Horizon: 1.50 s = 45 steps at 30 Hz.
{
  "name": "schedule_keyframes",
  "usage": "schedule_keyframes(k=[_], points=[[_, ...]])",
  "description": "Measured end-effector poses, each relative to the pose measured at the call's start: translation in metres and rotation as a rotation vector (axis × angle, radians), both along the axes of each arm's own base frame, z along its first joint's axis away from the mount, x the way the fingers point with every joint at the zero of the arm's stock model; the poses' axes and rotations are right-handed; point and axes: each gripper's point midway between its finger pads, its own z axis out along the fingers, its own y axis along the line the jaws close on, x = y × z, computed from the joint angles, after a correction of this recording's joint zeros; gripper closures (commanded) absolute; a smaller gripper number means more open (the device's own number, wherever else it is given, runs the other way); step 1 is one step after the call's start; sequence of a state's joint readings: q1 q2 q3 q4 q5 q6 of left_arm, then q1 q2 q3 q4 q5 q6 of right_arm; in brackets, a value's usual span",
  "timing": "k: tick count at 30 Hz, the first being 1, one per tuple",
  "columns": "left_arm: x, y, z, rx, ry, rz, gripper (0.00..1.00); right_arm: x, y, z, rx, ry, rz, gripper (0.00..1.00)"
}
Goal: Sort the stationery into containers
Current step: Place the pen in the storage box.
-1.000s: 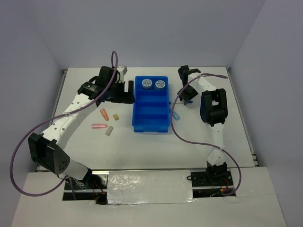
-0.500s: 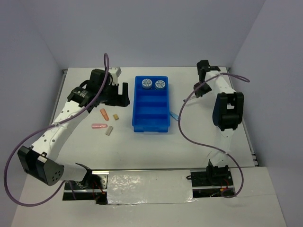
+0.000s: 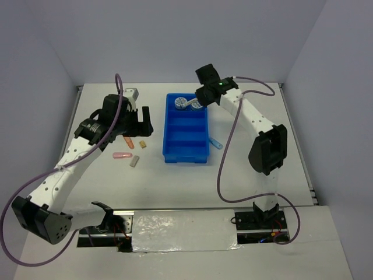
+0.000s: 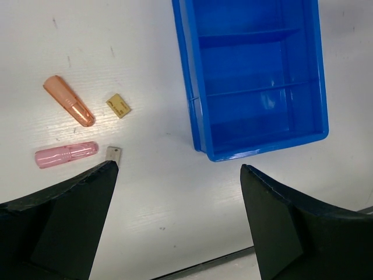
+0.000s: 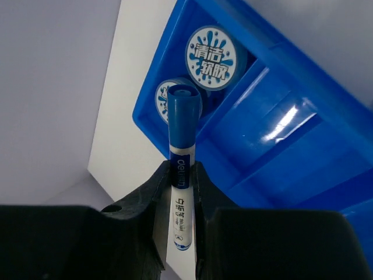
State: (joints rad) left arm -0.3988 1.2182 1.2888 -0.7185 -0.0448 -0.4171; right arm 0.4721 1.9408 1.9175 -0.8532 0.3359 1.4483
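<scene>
My right gripper (image 3: 200,99) is shut on the white blue-capped pen (image 5: 182,153) and holds it above the far end of the blue tray (image 3: 186,146). Two round rolls (image 5: 213,55) with white patterned tops lie in the tray's far compartment; the other three compartments hold nothing. My left gripper (image 3: 139,128) is open and empty above the table, left of the tray. Below it lie the orange bar (image 4: 69,108), tan bar (image 4: 118,105), pink bar (image 4: 66,155) and grey bar (image 4: 113,153). A light-blue bar (image 3: 216,142) lies right of the tray.
The tray (image 4: 256,76) stands mid-table, long side running away from the arms. Purple cables loop from both arms. The table's raised rim runs along the near edge and sides.
My right arm has swung left from the table right of the tray to above the tray's far end, pen in its grip. My left gripper has drawn back left and nearer, over the loose bars.
</scene>
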Motion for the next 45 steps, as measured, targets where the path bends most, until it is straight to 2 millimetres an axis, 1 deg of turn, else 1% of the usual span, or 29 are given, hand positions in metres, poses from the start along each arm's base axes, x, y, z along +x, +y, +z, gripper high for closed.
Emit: schedule_keyframes(k=[2, 4, 7, 10, 13, 16, 18, 23, 26, 27, 29, 30, 32, 33, 35, 38, 40, 42, 43, 44, 45], points=[[-0.002, 0.006, 0.004, -0.001, -0.024, 0.028, 0.01, 0.009, 0.016, -0.012, 0.034, 0.023, -0.032, 1.00], [-0.008, 0.016, 0.007, -0.004, -0.045, 0.065, 0.01, 0.020, 0.028, -0.023, 0.055, 0.039, -0.078, 1.00], [-0.017, 0.028, 0.008, -0.007, -0.049, 0.103, 0.01, 0.029, 0.036, -0.043, 0.069, 0.067, -0.136, 1.00], [-0.024, 0.036, 0.004, -0.005, -0.043, 0.123, 0.01, 0.025, 0.035, -0.059, 0.062, 0.105, -0.185, 1.00], [-0.035, 0.041, -0.008, 0.007, -0.015, 0.126, 0.01, 0.022, 0.038, -0.066, 0.066, 0.116, -0.216, 0.98], [-0.043, 0.044, -0.017, 0.022, 0.013, 0.122, 0.01, 0.017, 0.044, -0.074, 0.062, 0.130, -0.225, 0.96], [-0.044, 0.046, -0.018, 0.027, 0.017, 0.121, 0.01, 0.014, 0.050, -0.078, 0.058, 0.136, -0.223, 0.93], [-0.045, 0.050, -0.018, 0.042, 0.012, 0.117, 0.01, 0.006, 0.059, -0.084, 0.061, 0.146, -0.230, 0.90], [-0.046, 0.051, -0.017, 0.039, 0.010, 0.110, 0.01, 0.000, 0.056, -0.099, 0.039, 0.169, -0.242, 0.84], [-0.046, 0.051, -0.017, 0.038, 0.010, 0.108, 0.01, -0.003, 0.054, -0.105, 0.028, 0.180, -0.246, 0.79], [-0.048, 0.050, -0.016, 0.035, 0.009, 0.103, 0.01, -0.007, 0.051, -0.112, 0.014, 0.196, -0.256, 0.76], [-0.048, 0.050, -0.015, 0.034, 0.008, 0.099, 0.01, -0.007, 0.050, -0.112, 0.013, 0.197, -0.259, 0.61], [-0.049, 0.050, -0.015, 0.036, 0.005, 0.088, 0.01, -0.005, 0.049, -0.112, 0.014, 0.191, -0.261, 0.54], [-0.050, 0.049, -0.015, 0.036, 0.005, 0.084, 0.01, -0.004, 0.049, -0.112, 0.015, 0.186, -0.260, 0.43], [-0.051, 0.049, -0.017, 0.035, 0.008, 0.079, 0.01, -0.002, 0.048, -0.114, 0.011, 0.182, -0.257, 0.32], [-0.054, 0.050, -0.020, 0.038, 0.017, 0.077, 0.01, 0.004, 0.047, -0.111, 0.000, 0.159, -0.232, 0.25], [-0.054, 0.050, -0.020, 0.038, 0.017, 0.079, 0.01, 0.010, 0.049, -0.103, -0.001, 0.126, -0.204, 0.21], [-0.053, 0.051, -0.020, 0.039, 0.018, 0.081, 0.01, 0.017, 0.049, -0.086, -0.004, 0.081, -0.155, 0.20], [-0.053, 0.051, -0.020, 0.041, 0.018, 0.084, 0.01, 0.020, 0.048, -0.074, -0.007, 0.044, -0.110, 0.20], [-0.053, 0.053, -0.020, 0.046, 0.018, 0.091, 0.01, 0.020, 0.044, -0.060, -0.010, 0.004, -0.060, 0.20], [-0.052, 0.055, -0.021, 0.053, 0.022, 0.099, 0.01, 0.018, 0.036, -0.045, -0.026, -0.042, -0.002, 0.20]])
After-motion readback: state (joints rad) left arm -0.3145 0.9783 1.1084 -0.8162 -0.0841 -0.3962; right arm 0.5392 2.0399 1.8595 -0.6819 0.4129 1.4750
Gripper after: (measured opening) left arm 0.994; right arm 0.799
